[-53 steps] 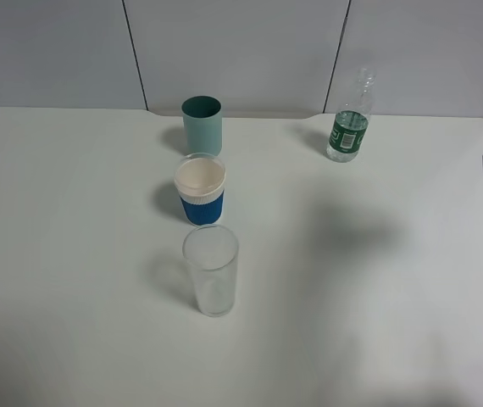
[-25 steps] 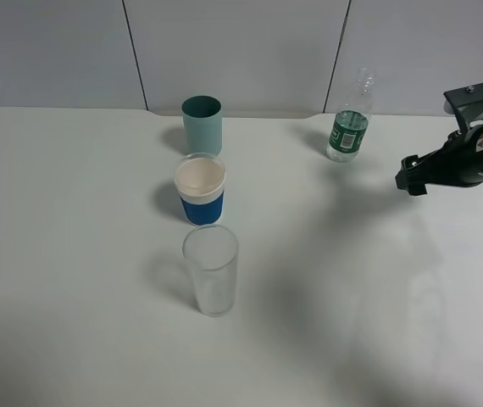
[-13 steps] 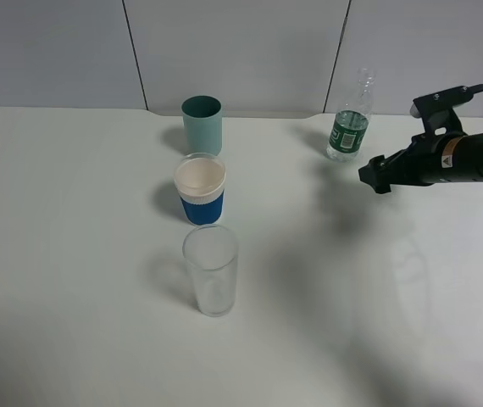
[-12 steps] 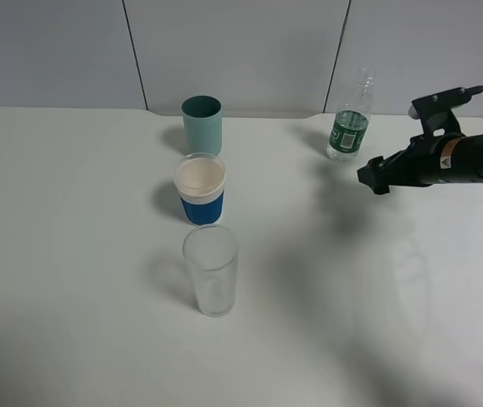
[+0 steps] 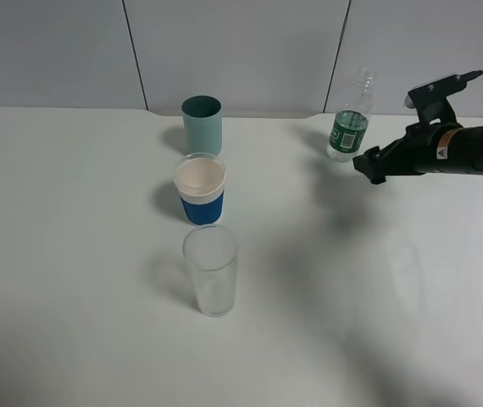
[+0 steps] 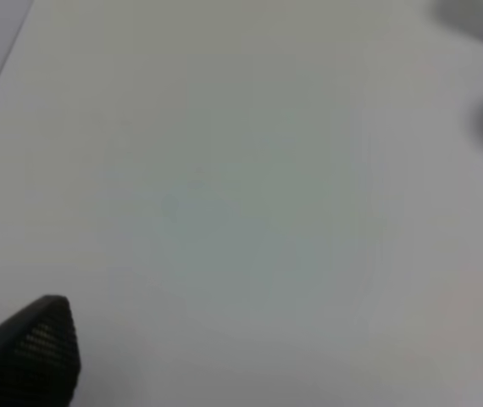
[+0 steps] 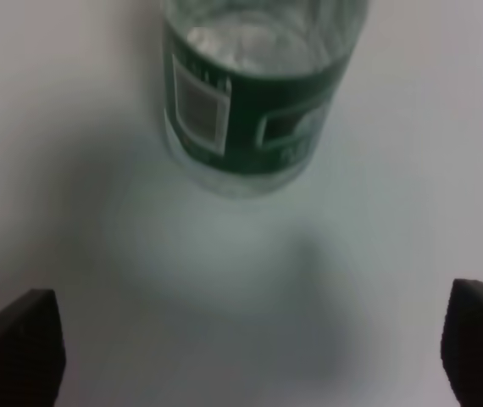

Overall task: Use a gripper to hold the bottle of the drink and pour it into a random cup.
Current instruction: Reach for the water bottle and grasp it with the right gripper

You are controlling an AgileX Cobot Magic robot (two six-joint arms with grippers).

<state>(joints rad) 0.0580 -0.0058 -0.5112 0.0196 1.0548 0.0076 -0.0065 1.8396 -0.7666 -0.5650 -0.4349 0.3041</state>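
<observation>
1. The bottle (image 5: 347, 127) stands upright at the far right of the table (image 5: 72, 254), close to the back wall and well apart from the cups.
2. The right gripper (image 5: 369, 164) is just right of the bottle and slightly nearer, not touching it. Its jaws are spread wide and hold nothing. In the right wrist view the bottle sits ahead of the two fingertips, roughly centred between them.
3. The left gripper (image 6: 267, 356) is outside the high view. Its wrist view shows both tips far apart over bare table, holding nothing.
4. Handling, as a judgement: the bottle looks small, light and thin-walled, so it should give under a hard squeeze. With no cap, squeezing or tipping it early could spill liquid. The labelled middle is the best place to hold it, firmly but without crushing. The smooth label may slip.
5. The bottle holds clear liquid, and its surface shows near the label's top edge in the wrist view.
6. Three vessels stand in a row left of centre. The teal cup (image 5: 202, 124) is farthest, the white cup (image 5: 200, 192) is just nearer, and the glass (image 5: 211, 270) is nearest. The glass looks empty. The white cup shows only a pale inside. The teal cup's inside is too dark to tell.
</observation>
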